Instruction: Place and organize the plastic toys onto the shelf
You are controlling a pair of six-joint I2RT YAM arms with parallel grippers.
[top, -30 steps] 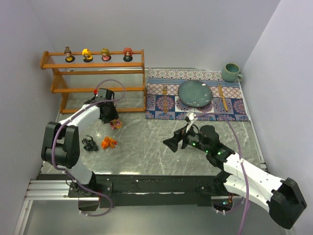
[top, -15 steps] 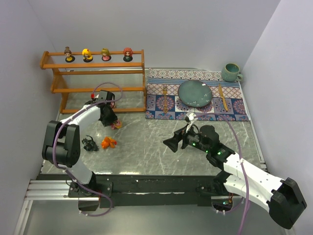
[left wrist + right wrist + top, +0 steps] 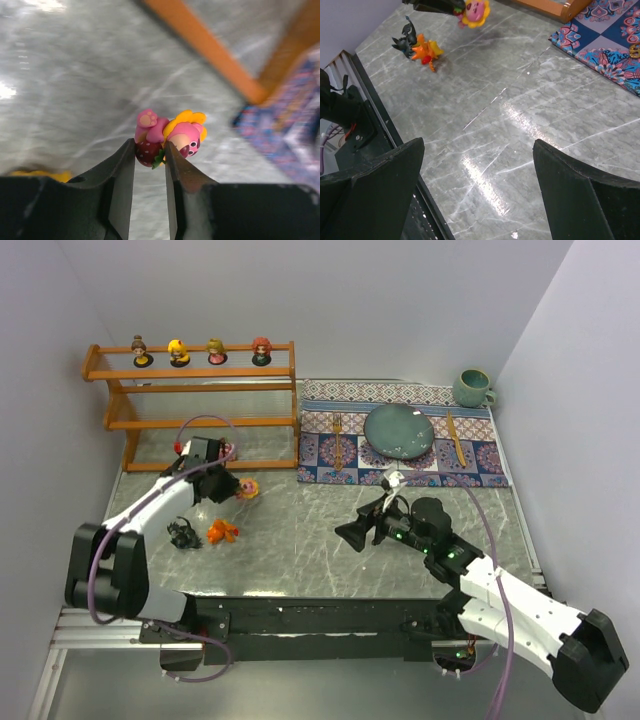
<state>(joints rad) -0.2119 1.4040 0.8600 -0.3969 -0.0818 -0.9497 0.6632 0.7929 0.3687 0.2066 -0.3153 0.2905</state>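
My left gripper (image 3: 150, 152) (image 3: 232, 487) is shut on a pink and yellow toy (image 3: 172, 136) (image 3: 247, 489), pinching its dark red strawberry part and holding it off the marble in front of the shelf (image 3: 190, 390). Several big-headed dolls (image 3: 179, 352) stand in a row on the shelf's top tier. An orange creature (image 3: 221, 531) (image 3: 426, 50) and a dark one (image 3: 183, 534) (image 3: 403, 38) lie on the marble near the left arm. My right gripper (image 3: 480, 165) (image 3: 355, 533) hovers open over bare marble mid-table, holding nothing.
A patterned placemat (image 3: 400, 435) at the back right carries a teal plate (image 3: 398, 430), a fork (image 3: 337, 436) and a knife (image 3: 455, 438). A teal mug (image 3: 471, 388) stands behind it. White walls close in both sides.
The left jaws have closed on the pink and yellow toy and lifted it slightly; the arm's wrist has swung left and outward. The right arm has stayed put.
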